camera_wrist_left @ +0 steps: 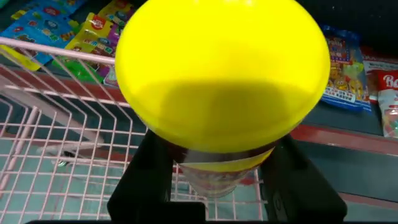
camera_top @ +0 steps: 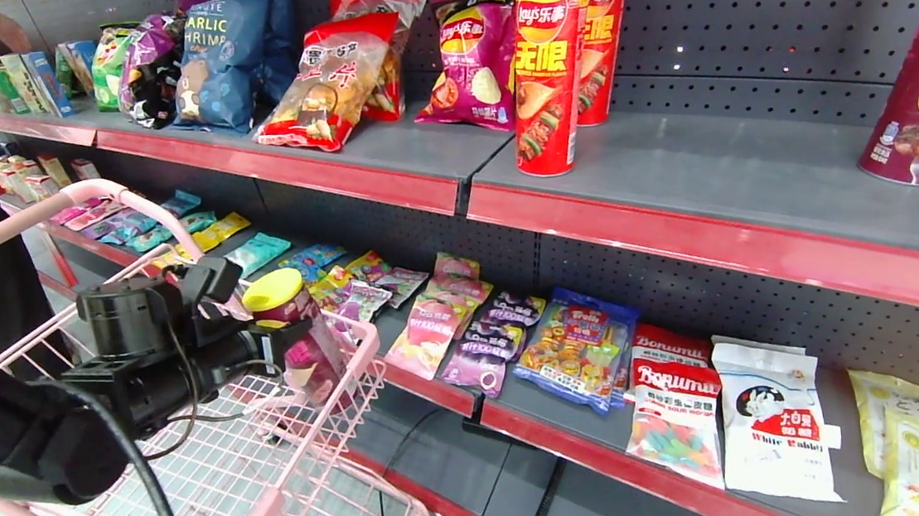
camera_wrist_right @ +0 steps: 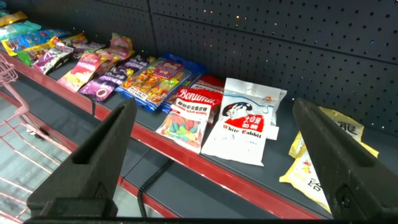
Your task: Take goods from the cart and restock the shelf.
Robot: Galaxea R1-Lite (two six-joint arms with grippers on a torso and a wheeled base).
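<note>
The left gripper point(camera_top: 279, 340) hangs above the pink wire cart point(camera_top: 332, 419), near the rim that faces the shelves. Behind it, a grey upper shelf point(camera_top: 710, 178) with a red edge carries tall chip tubes point(camera_top: 547, 67) against pegboard point(camera_top: 778, 6). Candy bags point(camera_top: 575, 348) lie flat on the lower shelf point(camera_top: 539, 405). The left gripper is clamped on a purple canister point(camera_top: 305, 350), with its yellow lid point(camera_top: 273, 289) up. The right gripper point(camera_wrist_right: 214, 107) is spread wide over the lower shelf, gripping nothing.

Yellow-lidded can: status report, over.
Left gripper shut on yellow-lidded can, upright inside cart. Right gripper open, facing lower shelf. Cart rim between can and shelf.
</note>
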